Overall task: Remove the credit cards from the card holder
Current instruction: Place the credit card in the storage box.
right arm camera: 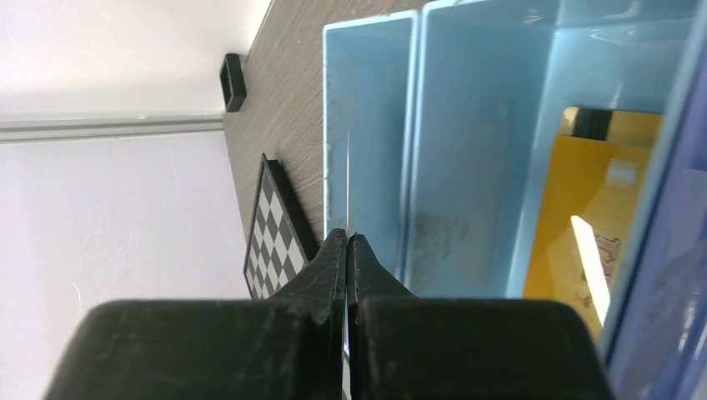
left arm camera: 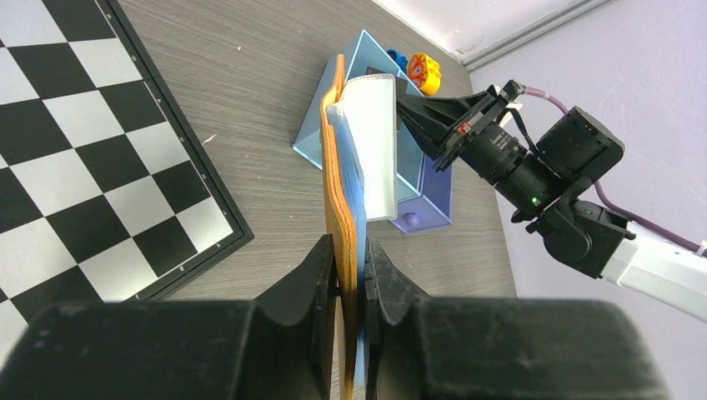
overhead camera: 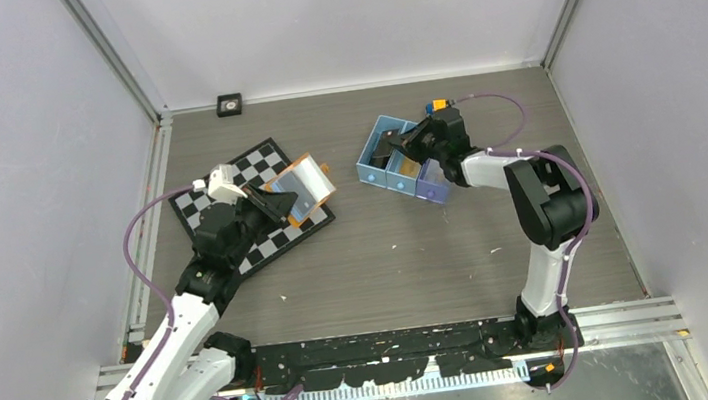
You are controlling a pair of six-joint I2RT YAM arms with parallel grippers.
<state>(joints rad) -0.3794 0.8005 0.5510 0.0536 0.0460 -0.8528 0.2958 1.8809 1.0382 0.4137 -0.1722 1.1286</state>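
Showing seemingly blurred print, yellow card (right arm camera: 575, 192) lies in tray (right arm camera: 414, 125).

No writing, brand or number can be read anywhere; the yellow card (right arm camera: 575, 208) inside the blue tray (right arm camera: 467, 142) bears small marks too blurred to make out

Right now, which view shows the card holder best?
Left wrist: the card holder is close up, edge-on, clamped in the left gripper, sleeves fanned. Top external shows it small; right wrist misses it.

Orange card holder (left arm camera: 339, 212) open, on edge; thin card (right arm camera: 348, 183) edge-on, apparently
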